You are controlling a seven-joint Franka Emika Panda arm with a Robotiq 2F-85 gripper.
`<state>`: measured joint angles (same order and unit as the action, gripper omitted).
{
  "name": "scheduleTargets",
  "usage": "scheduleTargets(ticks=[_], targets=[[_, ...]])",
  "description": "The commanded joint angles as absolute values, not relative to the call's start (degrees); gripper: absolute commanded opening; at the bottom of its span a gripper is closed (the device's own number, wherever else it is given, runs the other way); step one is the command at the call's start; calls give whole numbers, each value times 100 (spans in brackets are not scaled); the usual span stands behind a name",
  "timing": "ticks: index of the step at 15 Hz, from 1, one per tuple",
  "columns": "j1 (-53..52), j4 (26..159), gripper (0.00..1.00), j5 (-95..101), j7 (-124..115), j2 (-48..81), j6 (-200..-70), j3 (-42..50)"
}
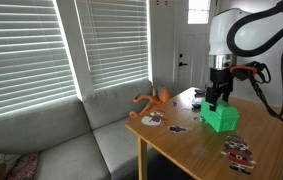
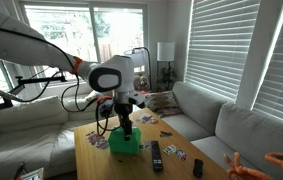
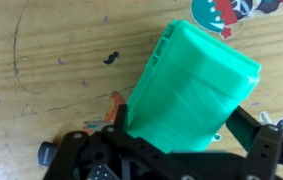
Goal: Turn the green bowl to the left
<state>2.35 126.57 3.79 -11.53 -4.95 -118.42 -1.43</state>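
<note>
The green bowl is a bright green boxy container standing on the wooden table; it shows in both exterior views. My gripper comes down on it from above. In the wrist view the green bowl lies slanted between the two black fingers of my gripper, which are open. Its near end is hidden under the gripper body.
An orange spindly toy figure lies at the table's edge by the grey couch. Picture cards lie near the bowl, several in the wrist view. A black remote lies beside the bowl.
</note>
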Motion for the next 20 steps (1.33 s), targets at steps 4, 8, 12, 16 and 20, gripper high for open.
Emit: scheduleTargets(ticks=[4,8,12,16,20], targets=[[92,12729,100,485,339,-590,-12023,-79],[46,12716,100,306,1088,-596,-12179,-67],[28,12687,100,316,1499,-598,-12126,-67],[28,12671,100,298,1614,-617,-12085,-68],[37,12656,100,187,1535,-820,-11922,-47]])
